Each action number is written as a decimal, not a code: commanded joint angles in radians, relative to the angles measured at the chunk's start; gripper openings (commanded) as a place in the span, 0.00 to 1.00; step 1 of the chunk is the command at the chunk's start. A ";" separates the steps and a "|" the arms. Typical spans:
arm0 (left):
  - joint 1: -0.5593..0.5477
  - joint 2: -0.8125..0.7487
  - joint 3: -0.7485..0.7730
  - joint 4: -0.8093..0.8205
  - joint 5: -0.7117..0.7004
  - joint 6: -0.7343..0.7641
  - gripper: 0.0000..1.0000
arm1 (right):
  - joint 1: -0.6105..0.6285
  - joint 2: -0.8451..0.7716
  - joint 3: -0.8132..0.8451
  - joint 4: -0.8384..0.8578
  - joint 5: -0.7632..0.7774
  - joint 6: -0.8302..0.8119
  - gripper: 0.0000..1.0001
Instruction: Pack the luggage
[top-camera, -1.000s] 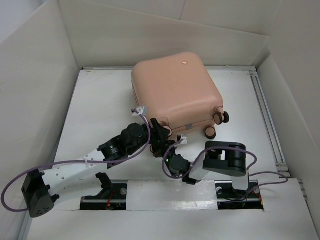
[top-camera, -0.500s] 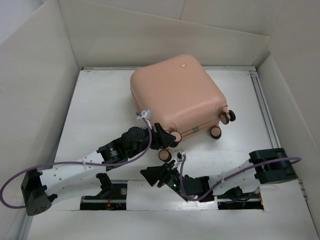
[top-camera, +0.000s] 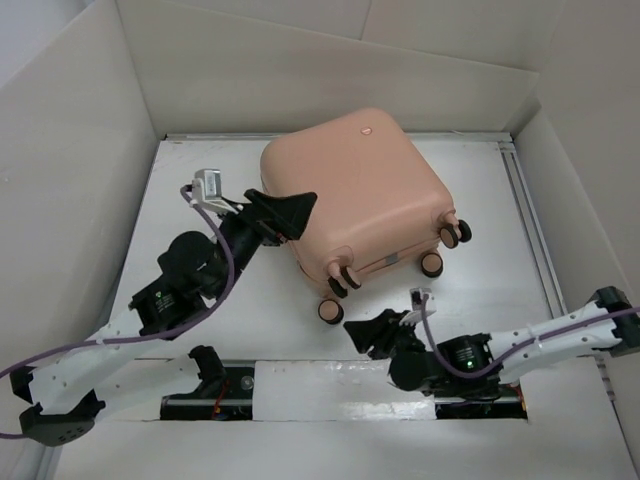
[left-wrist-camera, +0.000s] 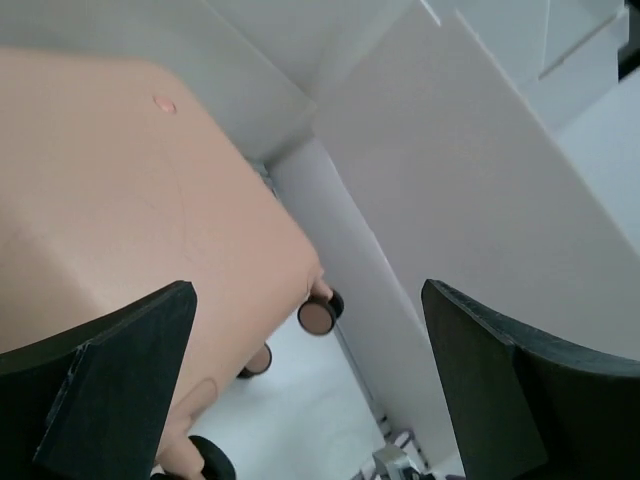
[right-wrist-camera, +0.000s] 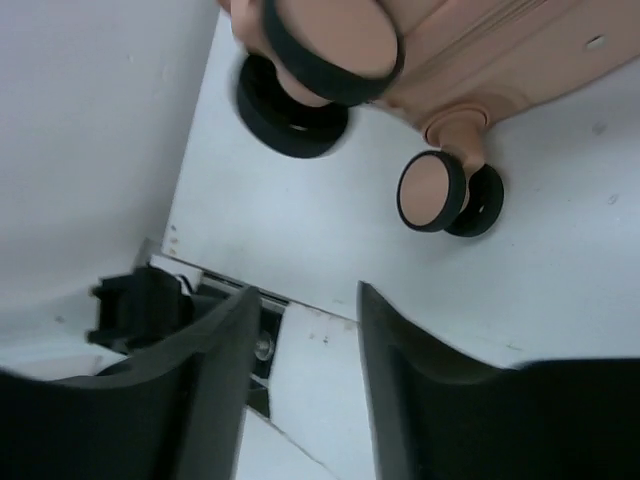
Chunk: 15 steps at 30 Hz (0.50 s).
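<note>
The luggage (top-camera: 355, 185) is a closed peach-pink suitcase lying flat in the middle of the white table, its wheels (top-camera: 432, 263) pointing to the near right. My left gripper (top-camera: 288, 210) is open and empty, raised over the suitcase's left edge. In the left wrist view the shell (left-wrist-camera: 110, 190) fills the left, with a wheel (left-wrist-camera: 318, 315) between my wide-apart fingers (left-wrist-camera: 110, 385). My right gripper (top-camera: 375, 330) is open and empty, raised above the table just in front of the near wheel (top-camera: 329, 311). The right wrist view shows wheels (right-wrist-camera: 435, 190) above my fingers (right-wrist-camera: 215, 365).
White walls (top-camera: 80, 180) box in the table on the left, back and right. A metal rail (top-camera: 530, 225) runs along the right side. The arm bases' mounting rail (top-camera: 340, 378) lies along the near edge.
My left gripper has risen from the suitcase's near corner to its left edge. My right arm has stretched out to the right, its gripper now by the near wheels. The suitcase turned slightly earlier.
</note>
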 joint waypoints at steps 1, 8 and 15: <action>0.007 0.064 0.065 -0.020 -0.126 0.048 0.96 | -0.005 -0.117 0.084 -0.281 0.099 0.038 0.46; 0.029 0.157 0.061 -0.060 -0.155 0.048 0.92 | -0.056 -0.136 -0.028 -0.005 -0.032 -0.152 0.32; 0.369 0.229 0.001 -0.060 0.068 0.005 0.85 | -0.097 -0.044 0.150 -0.153 0.049 -0.184 0.43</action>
